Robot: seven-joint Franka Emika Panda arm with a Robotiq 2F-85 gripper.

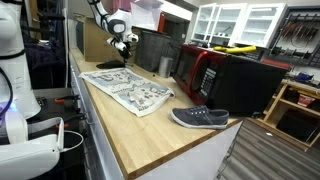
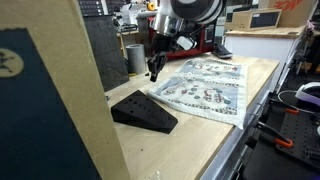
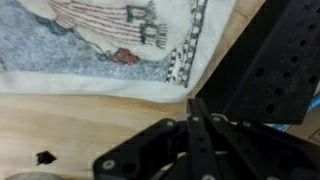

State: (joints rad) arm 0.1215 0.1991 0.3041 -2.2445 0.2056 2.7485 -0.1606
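Patterned cloth (image 1: 128, 92), flat and rectangular, on smooth wooden counter (image 1: 140, 140)

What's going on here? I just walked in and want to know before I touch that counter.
The Robotiq gripper hangs fingers-down over the wooden counter, right at the edge of a patterned cloth spread flat there. In the wrist view its jaws look closed with nothing between them, and the tips are just off the cloth's hem. A black wedge-shaped block sits close beside it. A grey sneaker lies past the cloth's other end, apart from the gripper.
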